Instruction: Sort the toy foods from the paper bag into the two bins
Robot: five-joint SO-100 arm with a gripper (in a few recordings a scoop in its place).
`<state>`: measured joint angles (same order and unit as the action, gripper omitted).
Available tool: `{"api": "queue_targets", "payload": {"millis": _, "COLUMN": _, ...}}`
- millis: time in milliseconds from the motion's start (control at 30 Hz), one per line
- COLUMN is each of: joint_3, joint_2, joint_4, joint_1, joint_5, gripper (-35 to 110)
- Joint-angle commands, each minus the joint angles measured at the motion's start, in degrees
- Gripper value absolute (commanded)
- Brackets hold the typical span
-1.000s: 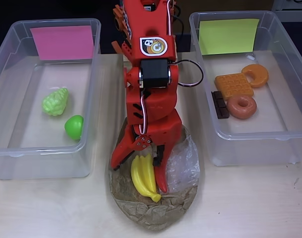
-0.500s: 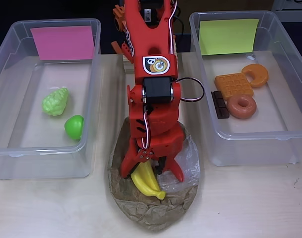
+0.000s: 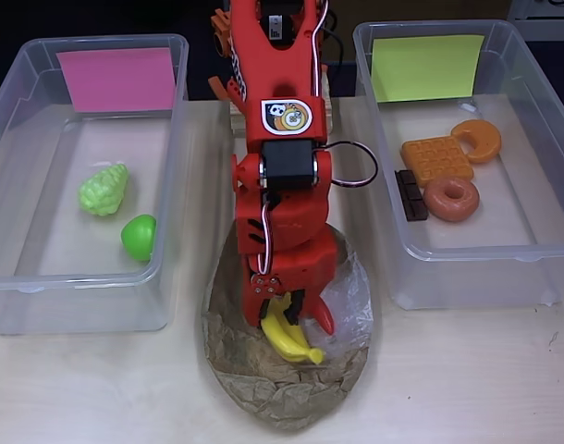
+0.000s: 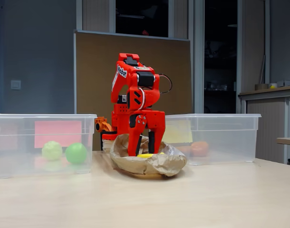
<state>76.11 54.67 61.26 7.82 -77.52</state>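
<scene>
The crumpled brown paper bag (image 3: pixel 282 393) (image 4: pixel 157 164) lies between the two bins. Yellow bananas (image 3: pixel 293 340) (image 4: pixel 146 155) rest in it beside its clear window patch (image 3: pixel 347 296). My red gripper (image 3: pixel 291 316) (image 4: pixel 142 145) reaches straight down into the bag, its fingers shut on the upper end of the bananas. The left bin (image 3: pixel 42 277) (image 4: pixel 21 118), marked with a pink sheet, holds light green grapes (image 3: pixel 104 190) (image 4: pixel 52 150) and a green apple (image 3: pixel 139 237) (image 4: pixel 76 153). The right bin (image 3: pixel 448 282) (image 4: pixel 230 118), marked with a yellow-green sheet, holds an orange waffle (image 3: pixel 436 159), croissant (image 3: pixel 478 139), brown donut (image 3: pixel 451 199) (image 4: pixel 199 148) and chocolate bar (image 3: pixel 411 195).
The arm's base (image 3: pixel 263 28) stands at the back of the table between the bins. Pale tabletop (image 3: pixel 467 379) lies bare in front of both bins. The bin walls rise close on either side of the bag.
The gripper has dropped lower into the bag and its fingers have drawn together around the bananas, which have turned and shifted slightly right.
</scene>
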Motion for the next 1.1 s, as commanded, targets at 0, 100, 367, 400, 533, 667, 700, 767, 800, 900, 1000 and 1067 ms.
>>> {"api": "queue_targets", "payload": {"millis": 0, "joint_3": -0.7, "joint_2": 1.58, "joint_4": 0.88, "joint_1": 1.23, "joint_5": -0.53, "gripper": 8}}
{"api": "queue_targets", "payload": {"millis": 100, "joint_3": -1.76, "joint_2": 2.55, "joint_4": 2.55, "joint_1": 1.14, "joint_5": 0.35, "gripper": 4}}
{"api": "queue_targets", "payload": {"millis": 367, "joint_3": -4.57, "joint_2": 4.75, "joint_4": 7.03, "joint_1": 1.14, "joint_5": 1.23, "gripper": 0}}
{"api": "queue_targets", "payload": {"millis": 400, "joint_3": -4.83, "joint_2": 5.19, "joint_4": 7.73, "joint_1": 1.14, "joint_5": 1.14, "gripper": 0}}
{"api": "queue_targets", "payload": {"millis": 533, "joint_3": -7.03, "joint_2": 7.21, "joint_4": 12.48, "joint_1": 1.23, "joint_5": 1.23, "gripper": 0}}
{"api": "queue_targets", "payload": {"millis": 667, "joint_3": -8.88, "joint_2": 11.43, "joint_4": 18.63, "joint_1": 0.79, "joint_5": 1.23, "gripper": 0}}
{"api": "queue_targets", "payload": {"millis": 700, "joint_3": -9.23, "joint_2": 12.83, "joint_4": 20.21, "joint_1": 0.62, "joint_5": 1.14, "gripper": 0}}
{"api": "queue_targets", "payload": {"millis": 767, "joint_3": -9.32, "joint_2": 15.82, "joint_4": 22.68, "joint_1": 0.26, "joint_5": 1.49, "gripper": 0}}
{"api": "queue_targets", "payload": {"millis": 800, "joint_3": -9.05, "joint_2": 17.49, "joint_4": 23.73, "joint_1": 0.0, "joint_5": 1.58, "gripper": 0}}
{"api": "queue_targets", "payload": {"millis": 900, "joint_3": -7.29, "joint_2": 23.38, "joint_4": 26.02, "joint_1": -0.79, "joint_5": 2.37, "gripper": 0}}
{"api": "queue_targets", "payload": {"millis": 1000, "joint_3": -3.78, "joint_2": 30.32, "joint_4": 27.77, "joint_1": -1.93, "joint_5": 2.64, "gripper": 0}}
{"api": "queue_targets", "payload": {"millis": 1067, "joint_3": -0.79, "joint_2": 35.42, "joint_4": 28.39, "joint_1": -3.08, "joint_5": 3.25, "gripper": 0}}
